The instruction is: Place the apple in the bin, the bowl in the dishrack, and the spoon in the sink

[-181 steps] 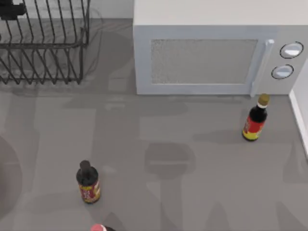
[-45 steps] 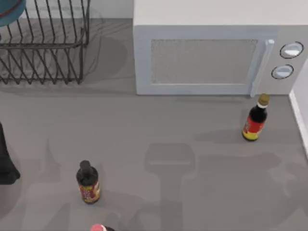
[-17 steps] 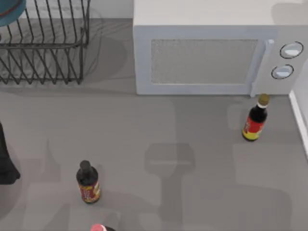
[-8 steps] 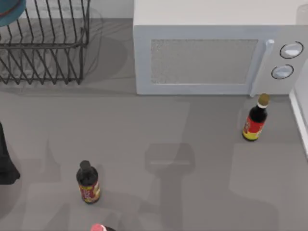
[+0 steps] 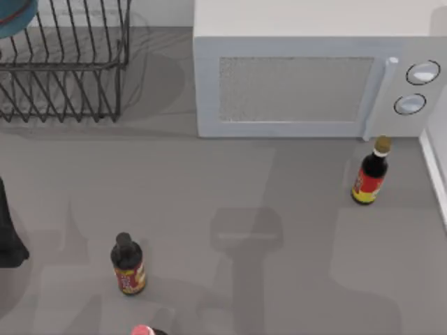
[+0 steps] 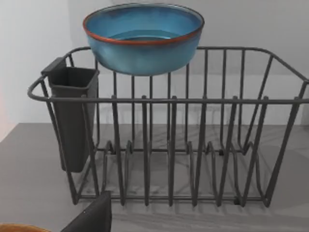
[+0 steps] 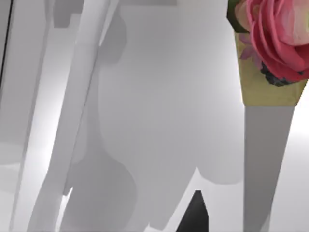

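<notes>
The blue-teal bowl [image 6: 145, 43] with a reddish rim rests upright on the top bars at the back of the dark wire dishrack [image 6: 193, 100]. In the top view the dishrack [image 5: 63, 66] stands at the back left, with a sliver of the bowl [image 5: 15, 17] at the corner. My left arm [image 5: 8, 241] sits at the table's left edge, well in front of the rack. One of its fingers [image 6: 94, 217] shows off to the side, touching nothing. The right wrist view shows white surfaces and a dark tip [image 7: 193, 215]. The apple, spoon, bin and sink are out of view.
A white microwave [image 5: 300, 84] fills the back middle and right. Dark sauce bottles stand at front left [image 5: 128, 265] and at right [image 5: 370, 171]; a pink-capped bottle [image 5: 143, 330] pokes in at the front edge. A dark cutlery holder [image 6: 72, 116] hangs on the rack.
Since the earliest frame the bowl has landed on the dishrack and my left arm has drawn back to the left edge. Over the last second only shadows at the right have shifted.
</notes>
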Available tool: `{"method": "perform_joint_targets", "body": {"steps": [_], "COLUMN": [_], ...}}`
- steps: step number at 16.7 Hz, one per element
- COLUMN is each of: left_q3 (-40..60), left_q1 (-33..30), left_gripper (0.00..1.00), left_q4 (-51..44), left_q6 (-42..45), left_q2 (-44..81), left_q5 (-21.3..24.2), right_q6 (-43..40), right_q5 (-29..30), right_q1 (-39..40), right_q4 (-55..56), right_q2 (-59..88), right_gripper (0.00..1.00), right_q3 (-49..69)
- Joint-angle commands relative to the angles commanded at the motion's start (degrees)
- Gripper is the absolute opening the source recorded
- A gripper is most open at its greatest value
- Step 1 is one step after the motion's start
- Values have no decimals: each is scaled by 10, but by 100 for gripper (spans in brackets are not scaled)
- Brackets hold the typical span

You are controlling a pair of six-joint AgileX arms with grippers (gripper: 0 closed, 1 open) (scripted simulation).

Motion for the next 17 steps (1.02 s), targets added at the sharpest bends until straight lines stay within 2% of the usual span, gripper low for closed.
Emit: {"method": "perform_joint_targets", "body": {"steps": [11,17], "left_q3": [0,0], "left_q1": [0,0], "left_gripper": [100,100], "left_q4": [0,0], "left_q6": [0,0], "left_q2": [0,0], "left_q5": [0,0], "right_q6": [0,0], "right_q5": [0,0], "right_q1": [0,0], "right_q4": [0,0], "right_q2": [0,0], "right_gripper": [98,100], "right_q3": [0,0]}}
